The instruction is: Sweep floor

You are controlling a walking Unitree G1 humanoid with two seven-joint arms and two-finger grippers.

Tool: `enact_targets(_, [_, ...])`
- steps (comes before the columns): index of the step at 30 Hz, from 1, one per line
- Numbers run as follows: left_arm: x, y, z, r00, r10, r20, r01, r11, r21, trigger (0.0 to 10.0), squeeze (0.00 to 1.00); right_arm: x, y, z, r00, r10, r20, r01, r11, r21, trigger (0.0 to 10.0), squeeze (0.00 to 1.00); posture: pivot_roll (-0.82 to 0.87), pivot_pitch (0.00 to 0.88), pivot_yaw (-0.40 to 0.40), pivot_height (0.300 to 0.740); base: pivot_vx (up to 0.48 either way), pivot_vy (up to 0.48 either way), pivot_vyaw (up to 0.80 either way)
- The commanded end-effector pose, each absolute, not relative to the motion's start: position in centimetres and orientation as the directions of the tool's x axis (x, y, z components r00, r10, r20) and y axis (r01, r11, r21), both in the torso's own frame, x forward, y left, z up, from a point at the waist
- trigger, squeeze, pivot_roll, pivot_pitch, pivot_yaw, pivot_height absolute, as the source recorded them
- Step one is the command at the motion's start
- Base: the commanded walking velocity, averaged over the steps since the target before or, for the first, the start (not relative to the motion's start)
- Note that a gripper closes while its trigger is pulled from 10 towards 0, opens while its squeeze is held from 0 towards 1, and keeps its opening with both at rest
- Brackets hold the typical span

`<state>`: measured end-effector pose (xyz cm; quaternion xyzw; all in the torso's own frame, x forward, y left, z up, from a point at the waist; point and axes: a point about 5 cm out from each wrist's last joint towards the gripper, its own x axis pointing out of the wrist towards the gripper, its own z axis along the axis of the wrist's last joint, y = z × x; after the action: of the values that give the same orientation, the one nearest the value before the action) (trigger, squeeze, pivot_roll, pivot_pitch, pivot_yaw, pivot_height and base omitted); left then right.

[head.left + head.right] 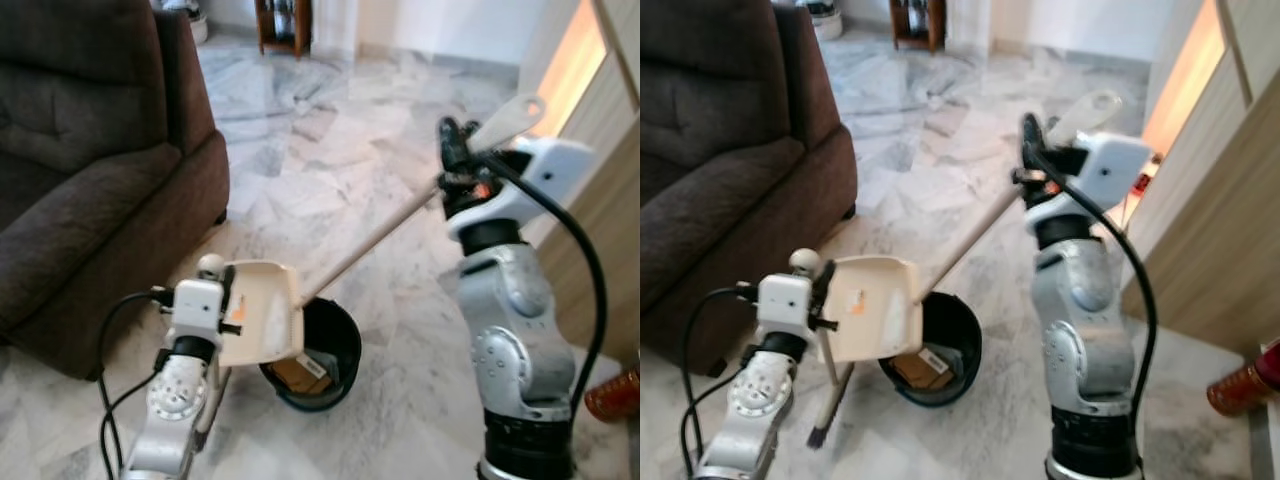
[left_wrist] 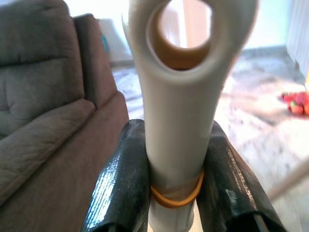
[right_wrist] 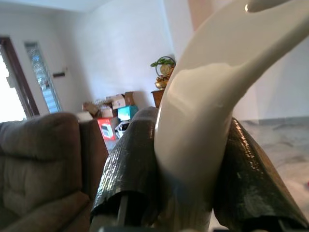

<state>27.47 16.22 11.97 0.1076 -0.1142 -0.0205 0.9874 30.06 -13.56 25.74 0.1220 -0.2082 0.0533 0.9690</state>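
Over the black bin (image 1: 325,352), I see left end effector (image 2: 174,193) clamped on broom handle; right end effector (image 3: 193,188) clamped on dustpan handle.

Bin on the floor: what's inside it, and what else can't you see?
- Bin: contents partly hidden by the dustpan in the eye views; something brown shows, too small to name.
- Broom: its handle is partly hidden behind the dustpan.
- Red thing on the floor: blurred in the left wrist view.
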Motion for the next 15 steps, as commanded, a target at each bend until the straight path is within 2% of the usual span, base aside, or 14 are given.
enact_targets(1, [26.7,16.7,13.7,0.955,-0.070,0.288,-0.012,0.962,0.273,10.0,0.00,29.6,-13.3,27.0,0.875,0.053,0.482,-0.177,0.960,0.217,10.0,0.00,0.16,0.116,-0.021,0.740,0.000,0.000,0.00])
enact_targets(8, [24.9,17.6,13.9,0.957,-0.048,0.285,-0.042,0.953,0.300,10.0,0.00,29.9,-13.7,26.9,0.876,0.015,0.482,-0.134,0.968,0.213,10.0,0.00,0.18,0.117,-0.025,0.740,0.000,0.000,0.00])
enact_targets(15, [24.6,17.5,13.9,0.963,-0.047,0.265,-0.036,0.953,0.301,10.0,0.00,29.5,-13.5,28.2,0.819,-0.008,0.573,-0.073,0.990,0.118,10.0,0.00,0.17,0.113,-0.022,0.740,0.000,0.000,0.00])
